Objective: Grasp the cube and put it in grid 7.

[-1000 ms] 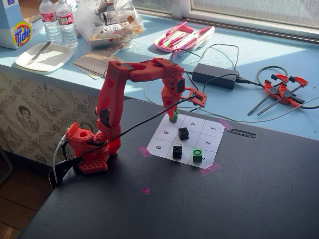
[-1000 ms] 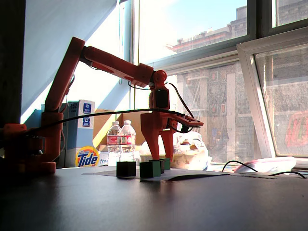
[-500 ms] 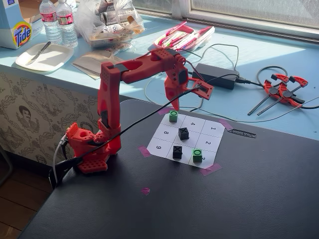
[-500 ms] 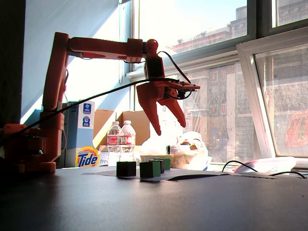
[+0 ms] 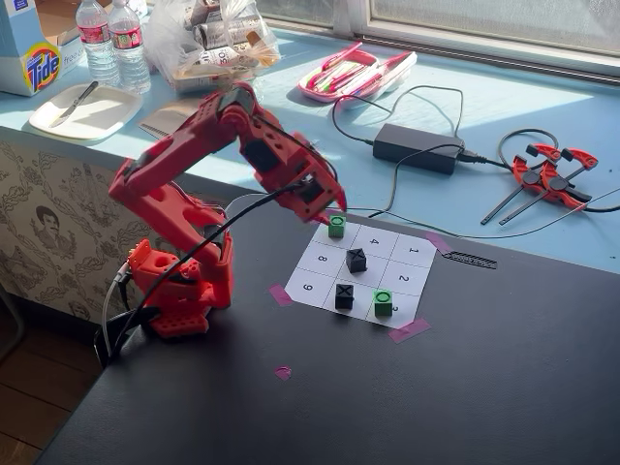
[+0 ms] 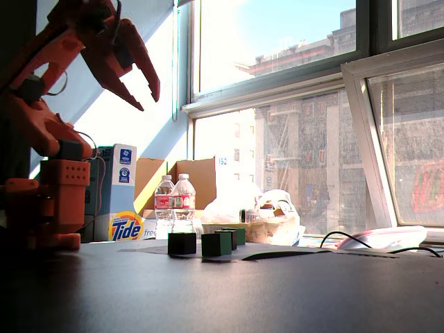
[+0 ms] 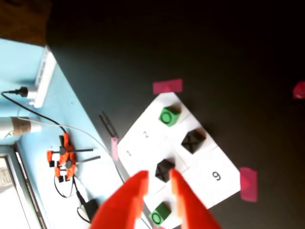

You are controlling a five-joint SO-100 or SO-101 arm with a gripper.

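A green cube (image 5: pixel 336 226) with a black ring on top sits on cell 7 (image 5: pixel 325 242), a corner cell of the white numbered grid (image 5: pixel 414 254). My gripper (image 5: pixel 332 212) hangs high above it, open and empty. In the wrist view this cube (image 7: pixel 161 213) lies between and below my spread red fingers (image 7: pixel 136 195), gripper (image 7: pixel 158 174). A second green cube (image 5: pixel 384 302) sits on cell 3, also in the wrist view (image 7: pixel 169 115). In the low fixed view the gripper (image 6: pixel 149 104) is raised high, jaws apart, well above the cubes (image 6: pixel 216 244).
Two black cubes stand on the grid, one on the middle cell (image 5: pixel 356 259) and an X one (image 5: pixel 344 295) beside cell 9. Pink tape (image 5: pixel 281 294) holds the grid's corners. A power brick (image 5: pixel 417 147), cables and orange clamps (image 5: pixel 547 172) lie on the blue counter behind.
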